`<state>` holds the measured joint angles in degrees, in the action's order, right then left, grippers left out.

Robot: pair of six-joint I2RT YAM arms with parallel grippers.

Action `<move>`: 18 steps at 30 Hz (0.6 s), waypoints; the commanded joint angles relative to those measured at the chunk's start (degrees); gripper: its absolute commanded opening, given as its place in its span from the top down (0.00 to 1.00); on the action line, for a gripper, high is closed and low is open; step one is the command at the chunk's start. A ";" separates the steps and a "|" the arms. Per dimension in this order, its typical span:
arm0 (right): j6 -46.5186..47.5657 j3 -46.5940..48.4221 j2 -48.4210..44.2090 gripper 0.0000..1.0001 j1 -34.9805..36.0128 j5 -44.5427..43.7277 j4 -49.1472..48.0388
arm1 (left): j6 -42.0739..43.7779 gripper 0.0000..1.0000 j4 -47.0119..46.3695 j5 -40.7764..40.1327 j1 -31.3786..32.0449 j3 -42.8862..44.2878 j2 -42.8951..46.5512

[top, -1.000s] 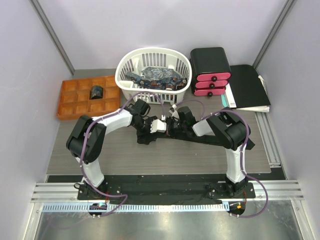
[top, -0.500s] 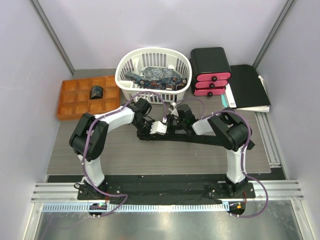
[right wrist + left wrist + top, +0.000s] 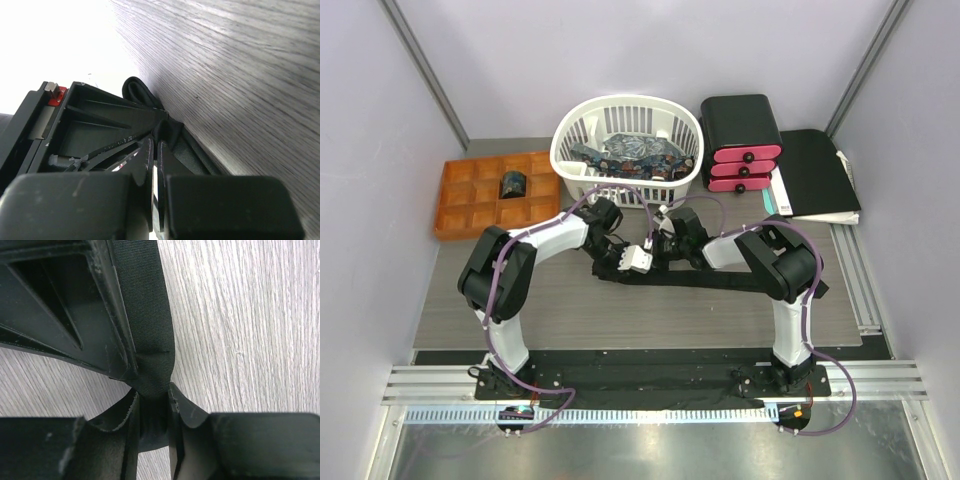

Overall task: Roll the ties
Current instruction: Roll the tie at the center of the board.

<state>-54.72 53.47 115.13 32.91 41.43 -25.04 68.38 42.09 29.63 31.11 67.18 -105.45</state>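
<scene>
A plain black tie (image 3: 715, 283) lies stretched across the middle of the wooden table, from under the right arm toward the left. Its left end is bunched where the two grippers meet. My left gripper (image 3: 640, 259) is shut on it; in the left wrist view the folded black fabric (image 3: 148, 315) runs down into the gripper (image 3: 152, 401), pinched between both pads. My right gripper (image 3: 666, 250) presses in from the right, tip to tip with the left. Its jaws (image 3: 156, 148) are shut on a thin fold of the tie (image 3: 171, 134).
A white basket (image 3: 625, 105) at the back holds patterned blue ties (image 3: 632, 151). Left of it, an orange compartment tray (image 3: 470, 208) holds one rolled dark coil (image 3: 512, 184). At the back right stand a black box with pink drawers (image 3: 741, 140) and a flat black folder (image 3: 815, 170).
My left gripper has closed from wide open onto the tie's left end and stayed about where it was. The right gripper stayed shut.
</scene>
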 commanded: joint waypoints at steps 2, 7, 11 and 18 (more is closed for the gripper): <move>3.39 1.37 0.01 0.99 -0.12 -1.18 0.25 | -1.84 0.77 3.97 0.87 0.97 -1.79 1.12; 3.22 1.37 0.09 0.93 -0.12 -0.65 0.87 | -2.99 0.75 2.56 0.26 1.40 -3.02 2.35; 0.67 -0.03 -1.92 0.72 -0.21 0.40 -1.85 | -4.04 0.76 2.30 -0.97 1.58 -2.75 1.48; -1.97 -2.05 -3.86 0.70 -0.21 1.90 -4.75 | -4.75 0.77 1.42 -1.06 1.85 -2.75 1.30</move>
<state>-54.59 52.29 114.76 32.75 42.33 -25.65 64.84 41.34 29.30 32.36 65.71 -104.33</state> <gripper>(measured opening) 0.301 0.235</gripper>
